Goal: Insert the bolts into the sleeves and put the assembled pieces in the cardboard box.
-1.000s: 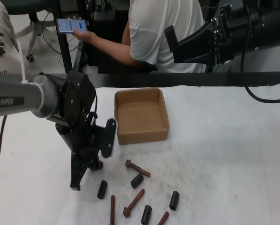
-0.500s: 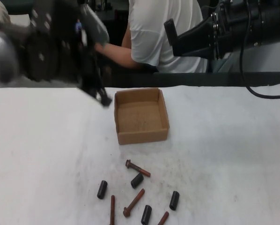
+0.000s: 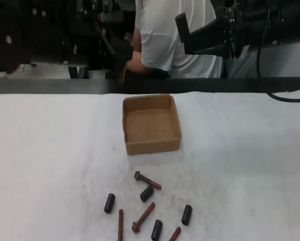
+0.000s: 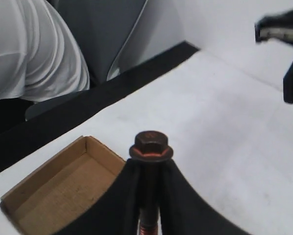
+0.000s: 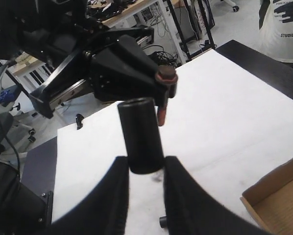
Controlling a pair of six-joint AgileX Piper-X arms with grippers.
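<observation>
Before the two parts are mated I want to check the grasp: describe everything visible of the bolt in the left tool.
The bolt looks like rusty reddish-brown metal, with a flanged hex head. The left tool clamps its shank just below the head between both black fingers; the head sticks out free.

White bench top (image 3: 250, 165) with faint grey smudges, black strip (image 3: 215, 84) along its far edge, wooden-topped desk (image 5: 132, 7) strewn with tangled cables in the room behind, pale grey floor (image 5: 234, 24) beside it.
</observation>
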